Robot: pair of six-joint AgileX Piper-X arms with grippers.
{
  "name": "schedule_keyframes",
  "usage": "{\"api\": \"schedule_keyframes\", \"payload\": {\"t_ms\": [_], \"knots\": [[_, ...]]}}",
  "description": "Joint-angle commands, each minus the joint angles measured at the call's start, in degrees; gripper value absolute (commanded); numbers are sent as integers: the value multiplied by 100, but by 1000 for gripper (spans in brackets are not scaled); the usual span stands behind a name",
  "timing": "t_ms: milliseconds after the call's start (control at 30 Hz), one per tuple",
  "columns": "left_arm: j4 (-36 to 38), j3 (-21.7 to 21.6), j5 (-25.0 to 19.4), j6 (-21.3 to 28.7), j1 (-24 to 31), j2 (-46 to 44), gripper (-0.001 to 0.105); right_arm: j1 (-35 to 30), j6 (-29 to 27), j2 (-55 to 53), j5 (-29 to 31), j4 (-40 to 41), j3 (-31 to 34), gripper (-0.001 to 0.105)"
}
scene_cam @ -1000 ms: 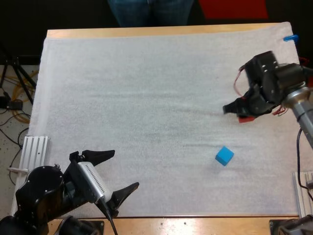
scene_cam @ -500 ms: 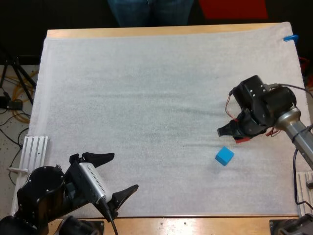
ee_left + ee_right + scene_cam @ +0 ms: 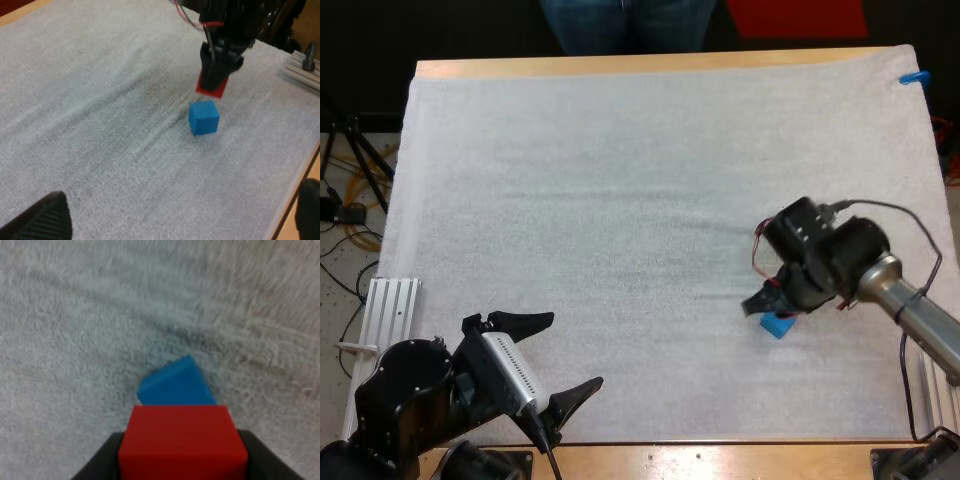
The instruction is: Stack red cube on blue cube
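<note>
Now our right gripper (image 3: 766,303), fingers clamped on the red cube (image 3: 182,440), holds it just above the blue cube (image 3: 780,326) at lower right, ready for lowering. Our left gripper (image 3: 575,348) rests lower left, fingers apart, out of the way.

Red cube (image 3: 211,86) just above blue cube (image 3: 204,118)

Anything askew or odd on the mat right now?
Nothing damaged. The blue cube lies flat on the mat but turned relative to the red cube clamped in the right end effector close over it, so their edges don't line up.
</note>
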Motion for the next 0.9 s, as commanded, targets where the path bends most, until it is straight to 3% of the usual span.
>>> {"api": "schedule_keyframes", "payload": {"t_ms": [0, 400, 733, 867], "knots": [[-13, -27, 29, -57, -11, 4, 87, 0, 131, -60, 7, -142, 88, 20], [-13, -27, 29, -57, -11, 4, 87, -1, 325, -37, 14, -901, 643, 20], [-13, -27, 29, -57, -11, 4, 87, -1, 554, 405, -16, -779, 642, 21], [-5, -27, 41, -57, -11, 4, 87, -1, 592, 424, 13, -734, 623, 40]]}}
